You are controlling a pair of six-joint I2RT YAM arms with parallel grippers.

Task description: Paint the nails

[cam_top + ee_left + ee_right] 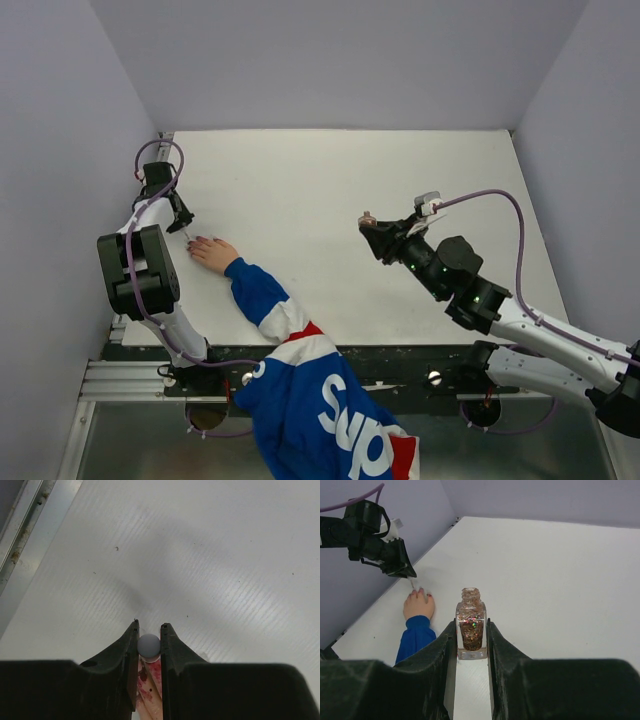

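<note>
A bare hand (212, 253) in a blue, white and red sleeve (290, 330) lies flat at the table's left. Its reddish nails (197, 240) point towards my left gripper (183, 222). That gripper is shut on the pale brush cap (149, 645), with the thin brush (413, 584) slanting down just above the fingertips. Polish-stained skin (151, 690) shows between its jaws. My right gripper (375, 237) is shut on the open glitter polish bottle (471, 625) and holds it upright, mid-table, far right of the hand (419, 605).
Grey walls close in the white table (330, 190) on three sides. A metal rail (20, 525) runs along the left edge, close to my left gripper. The sleeved arm crosses the table's front edge between the two arm bases.
</note>
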